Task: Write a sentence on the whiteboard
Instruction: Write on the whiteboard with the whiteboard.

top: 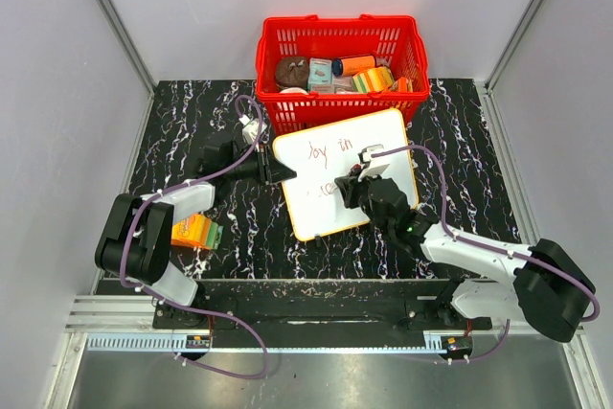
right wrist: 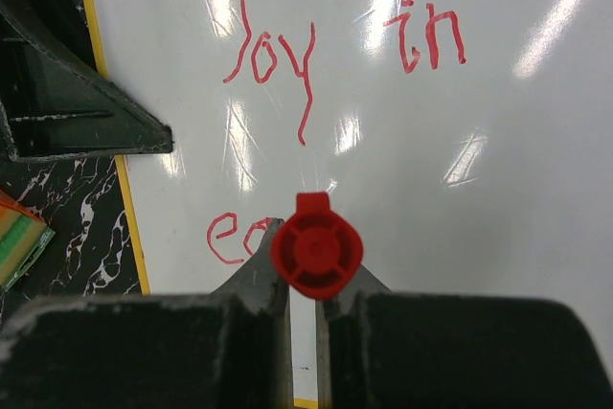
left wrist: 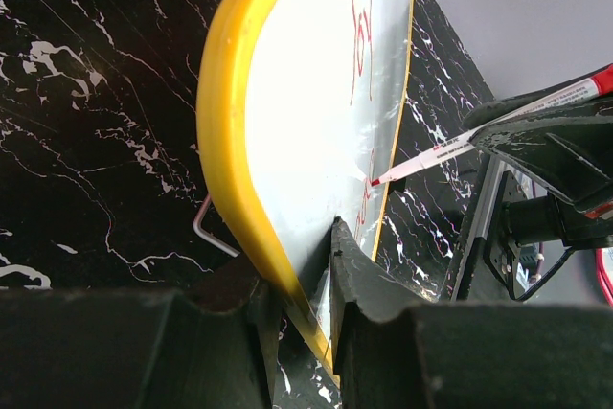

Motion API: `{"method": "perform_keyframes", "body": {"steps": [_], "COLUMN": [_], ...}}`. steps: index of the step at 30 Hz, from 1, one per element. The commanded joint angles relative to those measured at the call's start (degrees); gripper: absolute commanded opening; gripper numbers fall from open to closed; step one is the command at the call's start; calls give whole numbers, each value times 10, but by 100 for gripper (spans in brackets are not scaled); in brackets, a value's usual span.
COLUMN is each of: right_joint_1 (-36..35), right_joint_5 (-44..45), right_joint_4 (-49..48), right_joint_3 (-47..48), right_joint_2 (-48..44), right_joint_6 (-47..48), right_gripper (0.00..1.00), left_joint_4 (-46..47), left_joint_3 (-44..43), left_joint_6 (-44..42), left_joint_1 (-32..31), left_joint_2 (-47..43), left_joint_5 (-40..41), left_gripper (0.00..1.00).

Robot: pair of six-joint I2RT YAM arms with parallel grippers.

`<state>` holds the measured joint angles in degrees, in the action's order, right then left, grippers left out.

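Note:
The whiteboard (top: pixel 383 146) with its orange-yellow rim lies tilted in the middle of the black marbled table. My left gripper (top: pixel 278 171) is shut on its left edge, and in the left wrist view the rim (left wrist: pixel 225 122) sits between the fingers of that gripper (left wrist: pixel 306 275). My right gripper (top: pixel 356 182) is shut on a red marker (right wrist: pixel 316 246), seen end-on. The marker (left wrist: pixel 450 146) has its tip on the board. The sentence (right wrist: pixel 287 55) reads "Joy in" on the top line. Below it are "e" (right wrist: pixel 230 237) and a partly hidden letter.
A red basket (top: pixel 340 45) holding several small items stands just behind the board. An orange and green box (top: pixel 196 232) lies on the table by the left arm. A bent wire (left wrist: pixel 206 232) shows behind the board. Grey walls close in both sides.

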<state>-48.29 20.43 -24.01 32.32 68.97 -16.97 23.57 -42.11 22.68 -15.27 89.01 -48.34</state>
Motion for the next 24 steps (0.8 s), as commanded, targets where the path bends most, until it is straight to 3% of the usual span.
{"method": "perform_keyframes", "body": {"steps": [1,16,24], "right_joint_1": [5,13,14], "right_joint_5": [30,41,26], "right_joint_4": [1,2,-17], "right_joint_3": [-1,28,17], "right_joint_2": [-16,-14,-57], "right_joint_6": [1,13,23], "right_gripper": [0,0,0], "left_joint_4": [-37,-39,-39], "left_joint_3": [2,2,2], "left_joint_6": [-113,-114,-114], "left_joint_1": [-16,-16,-16], "left_joint_2": [19,19,18], "left_joint_5": [79,82,82], "left_gripper": [0,0,0]}}
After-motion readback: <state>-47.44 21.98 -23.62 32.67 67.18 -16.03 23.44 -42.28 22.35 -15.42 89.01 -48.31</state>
